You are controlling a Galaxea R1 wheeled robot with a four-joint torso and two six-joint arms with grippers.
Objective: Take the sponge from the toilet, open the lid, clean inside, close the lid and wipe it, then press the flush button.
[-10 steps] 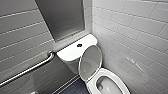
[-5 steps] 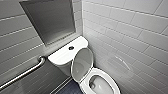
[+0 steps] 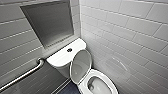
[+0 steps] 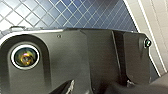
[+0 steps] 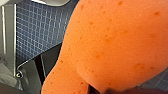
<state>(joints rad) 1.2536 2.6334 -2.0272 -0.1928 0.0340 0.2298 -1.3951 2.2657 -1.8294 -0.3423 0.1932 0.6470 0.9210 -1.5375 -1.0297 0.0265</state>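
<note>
The white toilet (image 3: 110, 81) stands in the corner of a tiled room, in the head view. Its oval lid (image 3: 80, 65) is raised and leans back against the tank, so the bowl is uncovered. The small dark flush button (image 3: 69, 50) sits in the middle of the flat tank top (image 3: 61, 58). The orange sponge (image 5: 117, 45) looms very large and close in the right wrist view, and my right gripper (image 5: 100, 90) is shut on it above the blue floor. My left gripper is open and holds nothing.
A steel grab bar (image 3: 22, 76) runs along the left wall beside the tank. A grey recessed niche (image 3: 50, 22) sits above the tank. White tiled walls close in on both sides. Blue tiled floor (image 4: 75, 12) lies below my own dark housing (image 4: 75, 62).
The head view has shifted: the toilet now sits lower in the picture and more of the niche shows. Nothing in the room itself has moved, and the lid stays raised.
</note>
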